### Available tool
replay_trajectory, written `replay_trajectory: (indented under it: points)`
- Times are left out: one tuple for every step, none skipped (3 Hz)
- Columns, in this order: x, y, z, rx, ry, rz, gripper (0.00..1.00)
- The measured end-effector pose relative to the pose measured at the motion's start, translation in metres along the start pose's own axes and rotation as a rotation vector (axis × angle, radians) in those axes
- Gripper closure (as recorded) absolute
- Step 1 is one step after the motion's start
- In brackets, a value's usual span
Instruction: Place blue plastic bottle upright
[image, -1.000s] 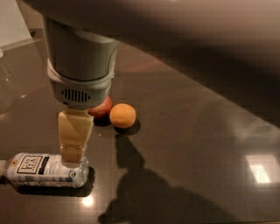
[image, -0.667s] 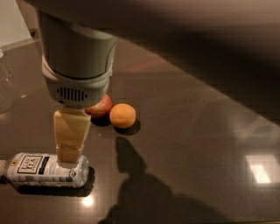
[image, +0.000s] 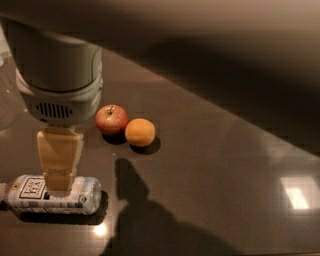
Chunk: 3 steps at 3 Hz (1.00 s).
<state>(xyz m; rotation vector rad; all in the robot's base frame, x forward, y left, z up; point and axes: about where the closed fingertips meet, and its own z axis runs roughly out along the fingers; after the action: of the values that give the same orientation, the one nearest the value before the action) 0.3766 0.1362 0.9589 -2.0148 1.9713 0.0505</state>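
The blue plastic bottle (image: 30, 194) lies on its side on the dark table (image: 210, 165) at the lower left, with its cap end toward the left edge and its ribbed base to the right. It is clear, with a white and pale-blue label. My gripper (image: 59, 181) hangs at a slight tilt from the grey wrist (image: 57, 82) and reaches toward the middle of the bottle from above, covering part of the label. It is well above the bottle's top side.
A red apple (image: 111, 120) and an orange (image: 140, 132) sit side by side just right of the wrist, behind the bottle. A clear glass vessel shows faintly at the far left edge (image: 5, 92). The arm's shadow falls across the front of the table.
The wrist and gripper have shifted left, uncovering the apple. The gripper now sits over the bottle's middle rather than near its base end. The bottle has stayed lying in place.
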Motion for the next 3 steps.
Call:
replay_trajectory:
  points:
    - [-0.017, -0.005, 0.025, -0.046, 0.012, -0.035, 0.0]
    - [-0.03, -0.011, 0.051, -0.088, 0.028, -0.06, 0.0]
    - [-0.042, -0.003, 0.076, -0.127, 0.048, -0.078, 0.0]
